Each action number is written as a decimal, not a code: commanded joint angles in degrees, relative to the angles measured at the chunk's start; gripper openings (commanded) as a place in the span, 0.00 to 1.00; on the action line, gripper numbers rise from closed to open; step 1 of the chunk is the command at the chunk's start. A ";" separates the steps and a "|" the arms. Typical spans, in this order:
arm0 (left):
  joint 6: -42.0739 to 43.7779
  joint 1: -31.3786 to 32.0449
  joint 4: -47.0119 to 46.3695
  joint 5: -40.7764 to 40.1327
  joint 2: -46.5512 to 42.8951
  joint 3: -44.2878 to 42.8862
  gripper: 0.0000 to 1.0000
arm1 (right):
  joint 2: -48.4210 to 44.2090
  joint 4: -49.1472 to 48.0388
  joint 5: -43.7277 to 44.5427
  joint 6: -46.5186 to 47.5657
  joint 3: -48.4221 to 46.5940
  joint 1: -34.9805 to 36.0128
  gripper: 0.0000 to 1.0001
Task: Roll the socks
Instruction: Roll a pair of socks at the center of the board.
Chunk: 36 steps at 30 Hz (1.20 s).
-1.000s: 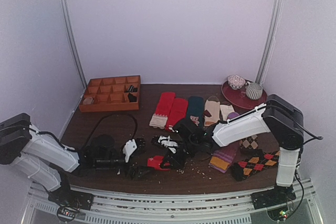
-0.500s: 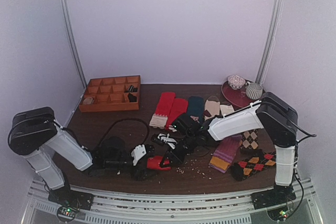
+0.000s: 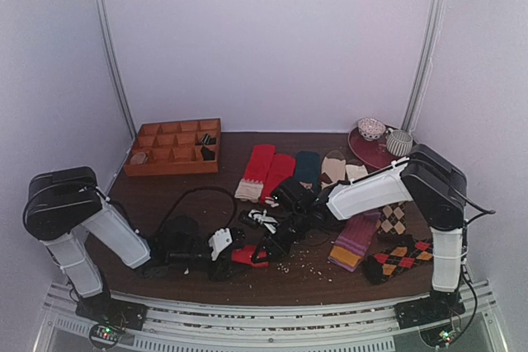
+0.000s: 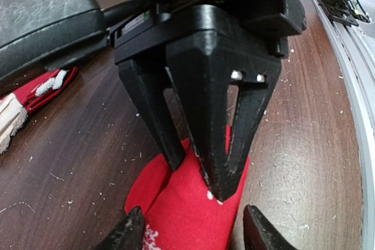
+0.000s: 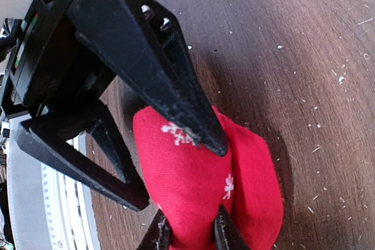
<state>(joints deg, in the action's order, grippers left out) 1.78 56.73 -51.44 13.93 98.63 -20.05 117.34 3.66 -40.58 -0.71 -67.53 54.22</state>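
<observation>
The socks (image 3: 244,255) lie as a small, soft red bundle on the table (image 3: 165,195), near its front edge and a little left of centre, between the two arms. Up close the fabric is a smooth, fine knit in bright red, dotted with small white snowflake figures (image 5: 227,187), and it bulges into rounded lobes with a crease between them (image 4: 176,215).

The right claw (image 5: 190,235) is clenched on the socks. Its two slim dark fingertips sit close together with a ridge of red cloth pinched between them. From the left wrist we see the same claw (image 4: 199,177) as matte black plastic wedges, triangular and hollowed, with two small metal screw heads, coming down onto the bundle.

The left claw (image 4: 193,232) is released. Its fingers are spread, one on each side of the bundle, and the right wrist view shows the tapered black prongs (image 5: 176,174) astride the red cloth.

The table is dark brown wood with a fine grain, scattered with pale specks (image 5: 340,77). At the far left stands a shallow orange-brown tray (image 3: 172,146) divided into square compartments.
</observation>
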 commanded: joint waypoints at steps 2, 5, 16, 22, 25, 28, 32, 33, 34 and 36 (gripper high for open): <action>-0.38 0.26 -1.96 2.07 0.94 -0.81 0.50 | 8.43 17.61 7.23 -0.95 5.31 0.96 0.17; -0.29 0.16 -1.48 2.35 1.68 -1.09 0.40 | 8.46 17.62 7.20 -0.96 5.39 0.96 0.17; -3.66 0.14 3.89 2.46 4.40 -3.14 0.00 | 8.34 16.45 6.56 -1.49 4.04 0.89 0.21; -7.31 -0.08 10.99 2.68 6.67 -5.50 0.00 | 4.49 12.77 8.28 -1.84 3.89 0.68 0.42; -9.28 -0.49 11.81 4.29 7.45 -5.17 0.00 | -1.36 6.81 11.18 -2.25 6.28 0.48 0.54; -10.48 -0.73 13.85 5.84 8.58 -5.55 0.00 | -9.15 -1.91 15.38 -1.47 10.44 0.45 0.60; -12.01 -0.87 16.84 7.19 9.69 -5.88 0.00 | -15.18 -10.33 19.47 1.23 15.68 0.49 0.68; -12.39 -0.96 17.42 7.29 9.81 -5.80 0.00 | -16.01 -12.03 19.54 1.60 16.56 0.39 0.70; -12.75 -1.11 18.04 7.40 9.90 -5.70 0.00 | -16.69 -14.17 19.29 1.77 17.17 0.37 0.73; -13.22 -1.33 19.15 7.62 10.01 -5.64 0.00 | -17.92 -17.05 19.58 1.65 18.42 0.39 0.76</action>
<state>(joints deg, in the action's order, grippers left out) -8.71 55.72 -48.40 20.62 104.92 -27.83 101.95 -5.41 -25.23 -0.19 -51.05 54.85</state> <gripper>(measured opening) 0.081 0.733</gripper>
